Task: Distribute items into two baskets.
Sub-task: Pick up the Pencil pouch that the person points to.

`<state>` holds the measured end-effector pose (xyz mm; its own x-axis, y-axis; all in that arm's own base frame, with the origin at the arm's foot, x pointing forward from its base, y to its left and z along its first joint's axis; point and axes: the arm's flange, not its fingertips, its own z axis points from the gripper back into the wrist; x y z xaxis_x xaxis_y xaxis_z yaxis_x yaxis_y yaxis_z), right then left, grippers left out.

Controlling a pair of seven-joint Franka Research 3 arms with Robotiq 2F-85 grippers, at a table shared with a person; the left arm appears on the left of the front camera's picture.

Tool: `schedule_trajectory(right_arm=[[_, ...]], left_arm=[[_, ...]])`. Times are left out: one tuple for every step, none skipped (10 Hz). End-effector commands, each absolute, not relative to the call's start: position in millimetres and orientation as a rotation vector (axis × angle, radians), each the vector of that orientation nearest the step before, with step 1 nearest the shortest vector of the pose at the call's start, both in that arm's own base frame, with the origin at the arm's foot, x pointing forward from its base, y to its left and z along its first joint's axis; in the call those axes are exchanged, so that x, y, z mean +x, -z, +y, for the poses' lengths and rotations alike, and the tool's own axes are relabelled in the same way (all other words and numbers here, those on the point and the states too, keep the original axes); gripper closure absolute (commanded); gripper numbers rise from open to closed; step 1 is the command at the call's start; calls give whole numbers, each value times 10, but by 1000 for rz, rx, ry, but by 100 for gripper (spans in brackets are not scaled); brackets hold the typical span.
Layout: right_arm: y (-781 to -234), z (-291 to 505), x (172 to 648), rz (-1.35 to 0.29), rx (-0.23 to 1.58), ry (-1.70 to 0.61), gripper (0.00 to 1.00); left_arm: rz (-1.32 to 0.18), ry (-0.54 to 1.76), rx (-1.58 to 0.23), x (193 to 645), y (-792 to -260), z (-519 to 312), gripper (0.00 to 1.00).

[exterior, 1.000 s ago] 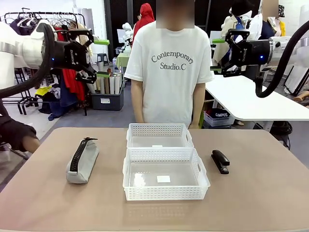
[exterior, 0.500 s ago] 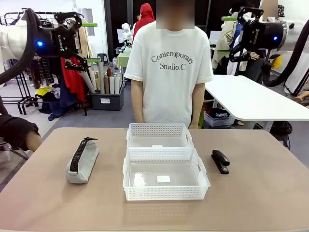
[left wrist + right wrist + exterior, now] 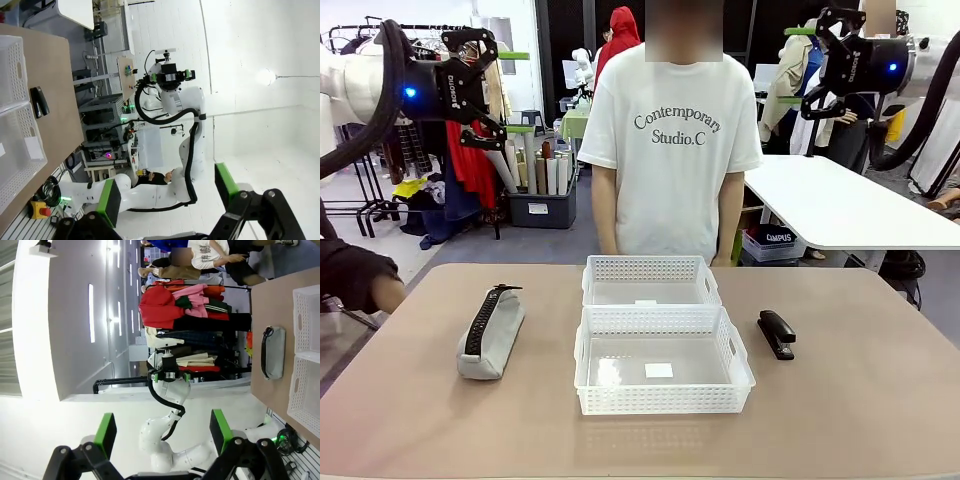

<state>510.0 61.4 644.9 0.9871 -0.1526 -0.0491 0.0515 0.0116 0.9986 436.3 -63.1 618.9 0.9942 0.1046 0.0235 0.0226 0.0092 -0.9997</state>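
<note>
A grey zip pouch [image 3: 490,333] lies on the table left of the two white lattice baskets, the far basket [image 3: 650,268] and the near basket [image 3: 660,400], both empty. A black stapler [image 3: 776,333] lies to their right. My left gripper [image 3: 517,92] hangs open high above the table's left side, and my right gripper [image 3: 790,66] hangs open high at the right. The left wrist view looks past the open left gripper [image 3: 167,192] to the stapler [image 3: 39,101] and a basket [image 3: 12,65]. In the right wrist view, the pouch is off to the side of the open right gripper [image 3: 162,432].
A person in a white T-shirt [image 3: 670,140] stands at the far edge behind the baskets, arms down. A seated person's dark shorts and bare knee are beside the table's left edge. Bare tabletop [image 3: 860,420] surrounds the items. A white table [image 3: 840,205] stands behind at the right.
Both arms have lifted: the left gripper rose and drew slightly left, the right gripper rose and moved right. Nothing on the table has moved.
</note>
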Motion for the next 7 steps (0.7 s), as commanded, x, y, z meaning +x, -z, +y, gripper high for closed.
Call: schedule_trajectory(right_arm=[[-6507, 610, 5053, -89, 1558, 154, 0], [-6507, 610, 5053, -89, 1558, 154, 0], [-6507, 610, 5053, -89, 1558, 154, 0], [-6507, 610, 5053, -89, 1558, 154, 0], [-6507, 610, 5053, -89, 1558, 154, 0], [-6507, 610, 5053, -89, 1558, 154, 0], [-6507, 610, 5053, -89, 1558, 154, 0]], left_arm=[[-101, -64, -1561, 4362, -6190, -629, 0], [-101, -64, -1561, 4362, -6190, -629, 0], [-101, -64, -1561, 4362, -6190, -629, 0], [-101, -64, -1561, 4362, -6190, -629, 0], [-101, -64, -1561, 4362, -6190, -629, 0], [-101, -64, -1561, 4362, -6190, -629, 0], [-101, -64, -1561, 4362, -6190, -629, 0]])
